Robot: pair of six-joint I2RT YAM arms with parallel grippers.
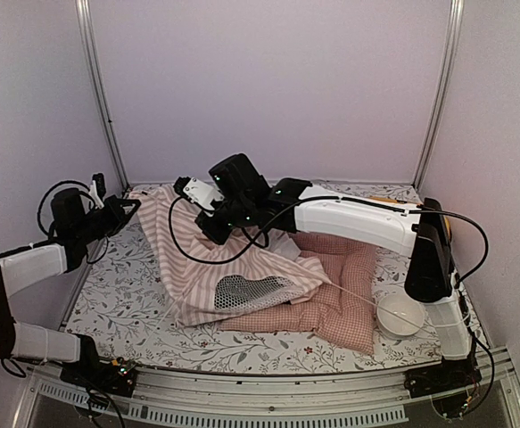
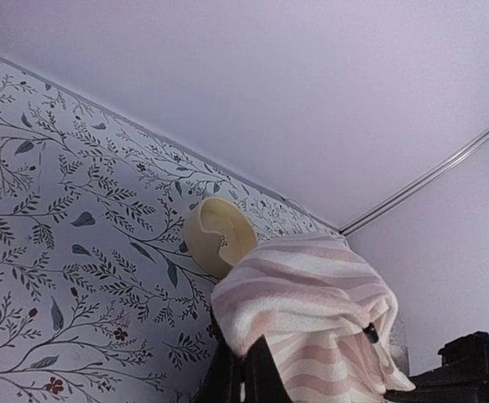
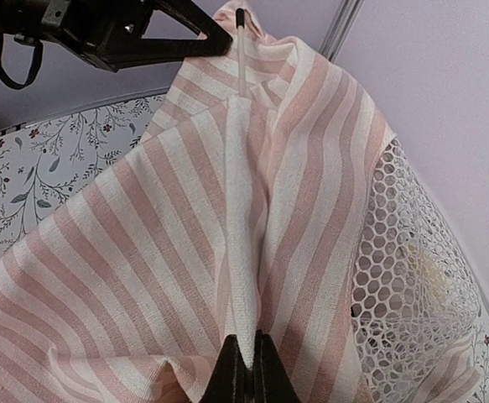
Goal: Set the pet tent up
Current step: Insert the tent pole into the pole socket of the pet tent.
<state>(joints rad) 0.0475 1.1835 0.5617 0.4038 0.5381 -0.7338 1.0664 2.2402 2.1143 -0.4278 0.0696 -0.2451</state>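
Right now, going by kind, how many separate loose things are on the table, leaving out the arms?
pet tent: 1
pink checked cushion: 1
white bowl: 1
cream cup-like thing: 1
Total: 4

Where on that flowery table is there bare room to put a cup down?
Front left, between the tent and the front edge of the table, is the biggest bare patch. A narrow strip runs in front of the cushion. Crowded: the middle and back left, where left gripper and right gripper pinch the tent; a bowl fills the right.
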